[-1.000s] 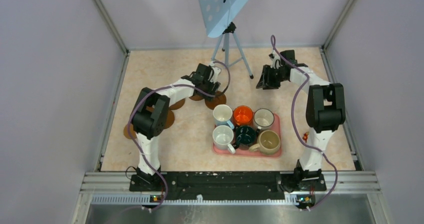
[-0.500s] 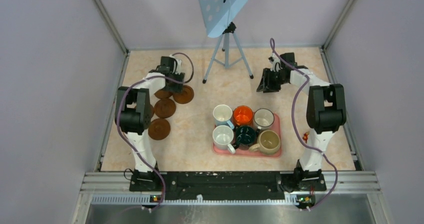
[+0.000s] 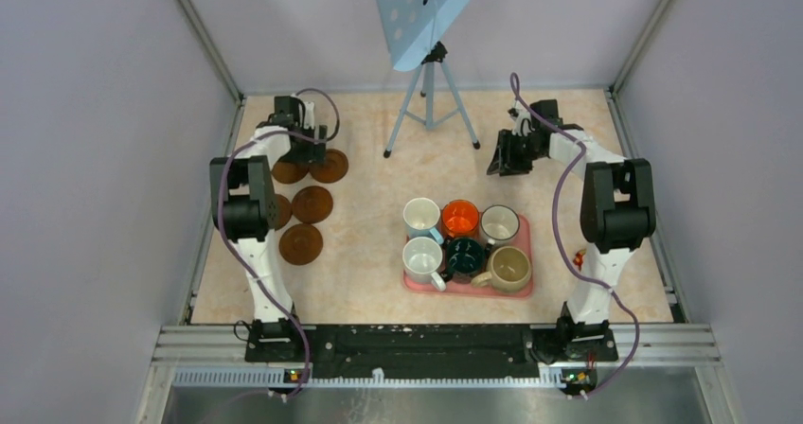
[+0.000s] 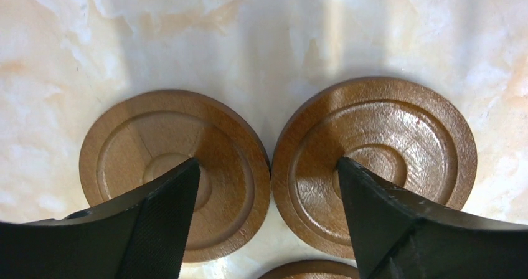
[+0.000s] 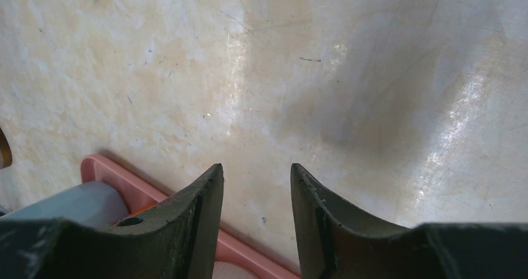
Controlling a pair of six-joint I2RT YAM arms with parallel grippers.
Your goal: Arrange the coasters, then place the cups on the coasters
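Several brown coasters lie at the far left of the table: two side by side [image 3: 330, 166] [image 3: 289, 170], two below them [image 3: 312, 203] and one nearer [image 3: 301, 243]. My left gripper [image 3: 301, 143] hangs just above the far pair, open. In its wrist view the gripper [image 4: 268, 167] has one fingertip over the left coaster [image 4: 155, 142] and one over the right coaster [image 4: 386, 136], holding nothing. The cups stand on a pink tray [image 3: 524, 227]: white [image 3: 421, 218], orange [image 3: 460, 218], dark-rimmed [image 3: 499, 224], white [image 3: 422, 256], dark green [image 3: 465, 255], beige [image 3: 510, 268]. My right gripper [image 3: 507, 151] is open over bare table [image 5: 255, 170].
A tripod [image 3: 428, 93] carrying a blue perforated panel stands at the back centre between the arms. The edge of a further coaster [image 4: 311, 269] shows at the bottom of the left wrist view. The tray's rim [image 5: 118, 176] shows beside my right fingers. Walls close in on three sides.
My left arm has swung from the table's middle to the far left. The coasters now lie grouped there, and its jaws have opened wider. The right arm has not moved.
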